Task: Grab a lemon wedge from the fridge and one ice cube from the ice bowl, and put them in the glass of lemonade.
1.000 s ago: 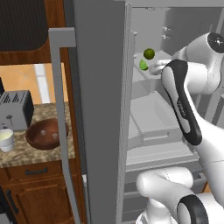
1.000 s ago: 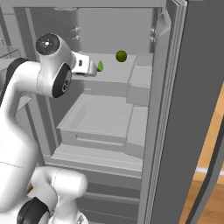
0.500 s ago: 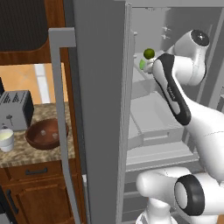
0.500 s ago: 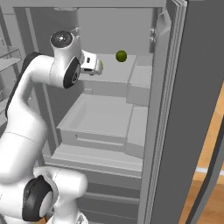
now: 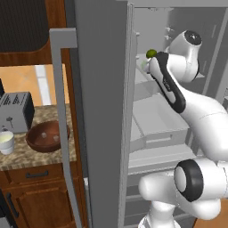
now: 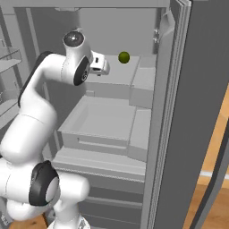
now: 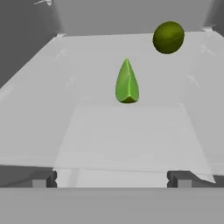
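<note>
The fridge (image 5: pixel 100 111) stands open, and my arm reaches onto its upper shelf (image 7: pixel 127 131). In the hand view the lemon wedge (image 7: pixel 127 83), small and pale yellow-green, stands on that shelf straight ahead, a short way beyond my open gripper (image 7: pixel 111 179). Its two dark fingertips (image 7: pixel 43 179) sit far apart with nothing between them. My gripper (image 6: pixel 103 67) points toward the back of the shelf in the right base view. On the counter left of the fridge sit the brown ice bowl (image 5: pixel 44 136) and the glass of lemonade (image 5: pixel 6 141).
A dark green round fruit (image 7: pixel 168 37) lies behind and to the right of the wedge, also seen as the round fruit (image 6: pixel 124 57). Grey fridge drawers (image 6: pixel 103 120) sit below the shelf. A toaster (image 5: pixel 15 111) stands behind the bowl. The open door (image 6: pixel 179 125) flanks the right side.
My arm has stretched further into the fridge along the upper shelf, bringing the hand toward the wedge. The fingers have stayed apart.
</note>
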Tool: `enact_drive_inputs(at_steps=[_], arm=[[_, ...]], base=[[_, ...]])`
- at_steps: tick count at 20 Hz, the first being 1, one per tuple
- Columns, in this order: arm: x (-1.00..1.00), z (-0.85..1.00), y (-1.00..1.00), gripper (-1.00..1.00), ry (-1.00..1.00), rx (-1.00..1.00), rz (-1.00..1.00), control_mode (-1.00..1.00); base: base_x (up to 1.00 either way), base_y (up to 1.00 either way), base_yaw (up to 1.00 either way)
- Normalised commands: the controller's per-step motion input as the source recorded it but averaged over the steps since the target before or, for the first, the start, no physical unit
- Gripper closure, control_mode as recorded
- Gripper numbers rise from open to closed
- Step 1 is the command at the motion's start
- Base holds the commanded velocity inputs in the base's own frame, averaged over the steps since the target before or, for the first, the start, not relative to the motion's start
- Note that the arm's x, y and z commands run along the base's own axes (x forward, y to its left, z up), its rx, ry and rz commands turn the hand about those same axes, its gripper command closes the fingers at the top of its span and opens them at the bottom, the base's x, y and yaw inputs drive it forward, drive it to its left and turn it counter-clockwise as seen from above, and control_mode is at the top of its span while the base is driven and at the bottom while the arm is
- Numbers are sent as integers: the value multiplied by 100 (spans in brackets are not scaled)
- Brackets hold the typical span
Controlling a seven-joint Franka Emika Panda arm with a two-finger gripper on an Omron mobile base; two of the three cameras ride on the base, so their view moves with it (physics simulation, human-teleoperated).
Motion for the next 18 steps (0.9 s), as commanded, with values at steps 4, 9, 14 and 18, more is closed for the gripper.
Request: enact_drive_inputs(at_steps=[4, 9, 14, 18], arm=[[55, -18, 0, -100, 3, 0, 0, -100], [55, -11, 0, -100, 1, 0, 0, -100], [57, -3, 0, -100, 1, 0, 0, -100], [54, -5, -8, -100, 1, 0, 0, -100]], base=[[0, 0, 0], [0, 0, 0], [0, 0, 0], [0, 0, 0]])
